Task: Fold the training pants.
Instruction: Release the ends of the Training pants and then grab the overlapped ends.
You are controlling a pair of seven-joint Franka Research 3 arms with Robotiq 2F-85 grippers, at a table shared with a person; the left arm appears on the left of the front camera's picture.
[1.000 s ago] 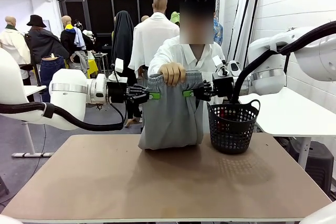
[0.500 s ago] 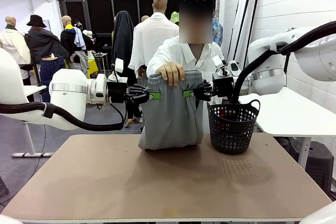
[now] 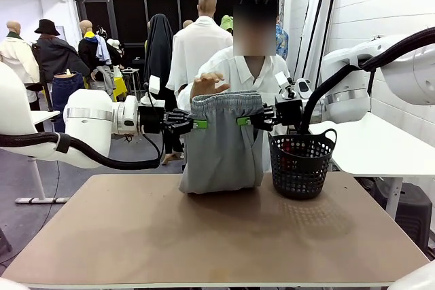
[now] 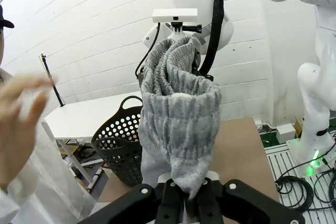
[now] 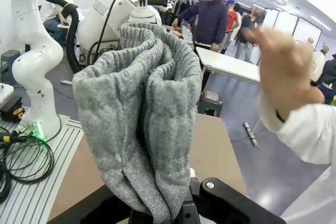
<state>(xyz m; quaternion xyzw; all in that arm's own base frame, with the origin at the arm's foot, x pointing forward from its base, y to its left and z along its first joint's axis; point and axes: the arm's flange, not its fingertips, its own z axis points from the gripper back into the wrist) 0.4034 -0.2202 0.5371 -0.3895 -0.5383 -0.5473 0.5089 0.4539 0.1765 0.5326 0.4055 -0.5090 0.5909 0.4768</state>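
Note:
The light grey training pants (image 3: 223, 147) hang upright above the far side of the table, their lower end bunched on the tabletop. My left gripper (image 3: 197, 124) is shut on the left end of the gathered waistband (image 4: 181, 129), and my right gripper (image 3: 242, 121) is shut on the right end (image 5: 139, 145). The waistband is stretched level between them. The person's hand (image 3: 209, 85) hovers just above and behind the waistband, apart from it; it is a blurred hand (image 4: 18, 124) in the left wrist view and a raised hand (image 5: 286, 72) in the right wrist view.
A black plastic basket (image 3: 300, 163) stands on the table right of the pants, close under my right arm. The brown tabletop (image 3: 217, 236) lies bare toward the near edge. A white table (image 3: 380, 144) stands at the right, beyond the basket.
The person's hand has let go of the top of the waistband and lifted up and away to the left. Both grippers and the pants have stayed in place.

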